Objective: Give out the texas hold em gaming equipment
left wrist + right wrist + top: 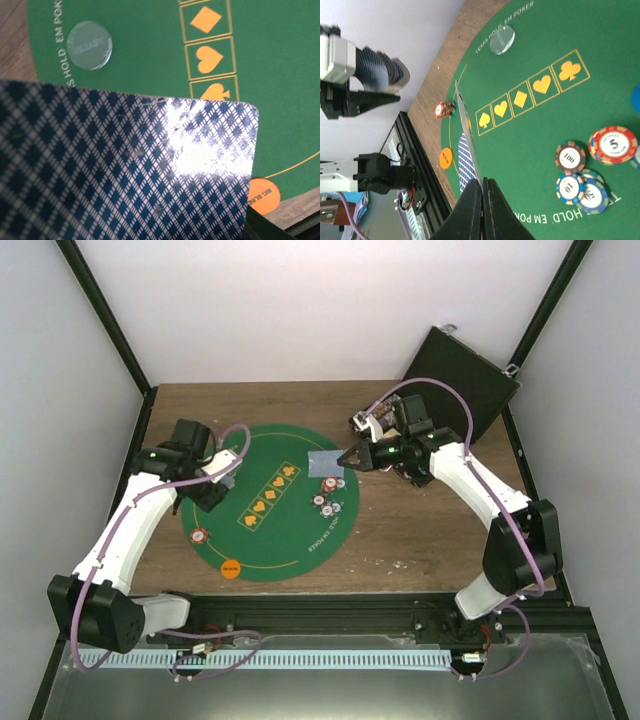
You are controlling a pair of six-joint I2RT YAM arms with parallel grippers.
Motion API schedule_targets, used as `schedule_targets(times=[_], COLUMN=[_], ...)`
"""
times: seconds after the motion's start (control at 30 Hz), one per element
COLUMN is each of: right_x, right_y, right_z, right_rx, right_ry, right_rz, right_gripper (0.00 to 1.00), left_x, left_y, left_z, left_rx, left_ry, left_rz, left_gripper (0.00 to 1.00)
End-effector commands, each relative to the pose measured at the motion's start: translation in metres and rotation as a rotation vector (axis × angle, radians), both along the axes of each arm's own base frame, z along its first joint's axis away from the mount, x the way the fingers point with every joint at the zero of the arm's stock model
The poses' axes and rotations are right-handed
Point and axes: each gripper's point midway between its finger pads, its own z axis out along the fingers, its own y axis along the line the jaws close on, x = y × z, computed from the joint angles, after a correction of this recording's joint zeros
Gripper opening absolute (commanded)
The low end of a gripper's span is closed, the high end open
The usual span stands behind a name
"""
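Note:
My right gripper [483, 181] is shut on one playing card [468, 131], seen edge-on above the green mat [530, 145]; from above the card [325, 465] is a grey-blue rectangle at the gripper [348, 458]. A blue-patterned patch [464, 162] shows beside it; I cannot tell if it is another card. My left gripper [222, 478] holds a pack of cards [379, 70] over the mat's left side. The top card's back [130, 170] hides the jaws. Striped chips [571, 157] lie in a group [330, 502], and a small stack [445, 109] sits apart.
An orange disc [231, 568] lies at the mat's near edge, and a clear disc [90, 45] lies by the printed lettering. A blue disc [636, 99] shows at the frame edge. The open black case [460, 380] leans at the back right.

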Motion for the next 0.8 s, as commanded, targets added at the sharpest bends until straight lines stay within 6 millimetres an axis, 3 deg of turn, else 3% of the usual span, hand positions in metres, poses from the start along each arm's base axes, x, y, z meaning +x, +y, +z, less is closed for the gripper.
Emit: schedule_targets(times=[0.0, 0.37, 0.6, 0.77], right_x=[-0.022, -0.073, -0.096, -0.098], right_y=[0.012, 0.060, 0.067, 0.064], right_z=[0.000, -0.022, -0.028, -0.025], right_rx=[0.009, -0.040, -0.070, -0.083], right_ry=[0.028, 0.115, 0.148, 0.155], right_rz=[0.051, 0.155, 0.182, 0.172], right_gripper=[0.01, 0.01, 0.01, 0.01], left_x=[0.002, 0.007, 0.009, 0.009], left_y=[0.025, 0.053, 0.054, 0.054], left_z=[0.004, -0.004, 0.003, -0.004], left_rx=[0.031, 0.019, -0.004, -0.007], left_ry=[-0.006, -0.016, -0.059, -0.058], left_rz=[0.095, 0.226, 0.254, 0.251], left_gripper=[0.49, 0.48, 0.48, 0.48])
